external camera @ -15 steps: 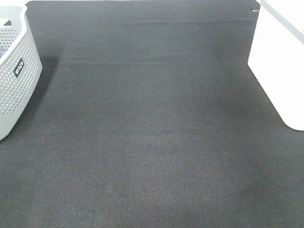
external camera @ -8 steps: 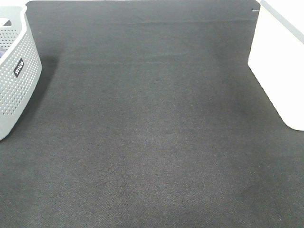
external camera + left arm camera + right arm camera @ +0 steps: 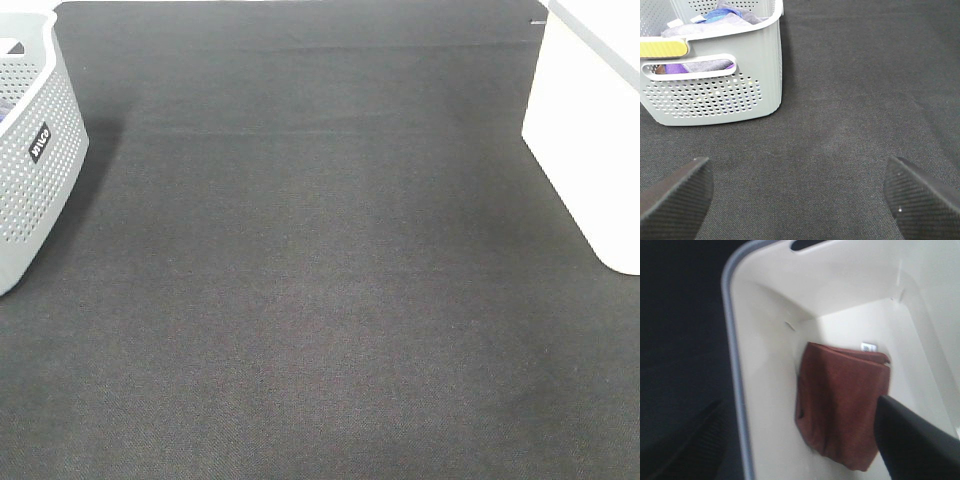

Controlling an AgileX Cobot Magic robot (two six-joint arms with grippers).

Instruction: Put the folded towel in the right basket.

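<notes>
Folded towel [image 3: 840, 410], rust-red, lies on the floor of the right basket [image 3: 765, 370], tucked close to one of its cream inner walls. Just beyond its far edge there's a small white tag [image 3: 868, 346]; any print on it is too blurred to read. Over it hangs the right gripper [image 3: 800, 445], tilted down into the basket with its fingers spread wide. One dark finger [image 3: 915, 440] sits over the inside and overlaps the towel's edge in the wrist view, the other is outside the rim over the black mat [image 3: 320, 280]. Whether that finger touches the cloth, I cannot tell.

Across the mat, the left gripper [image 3: 800, 200] points low along the surface, its ribbed fingertips [image 3: 675, 195] far apart with bare mat between them. Ahead of it stands the left basket [image 3: 715, 100], grey and perforated, with purple and blue clothes [image 3: 725, 12] inside. From the high camera its side carries a small black label [image 3: 39, 142] with white lettering, too small to read with certainty.
</notes>
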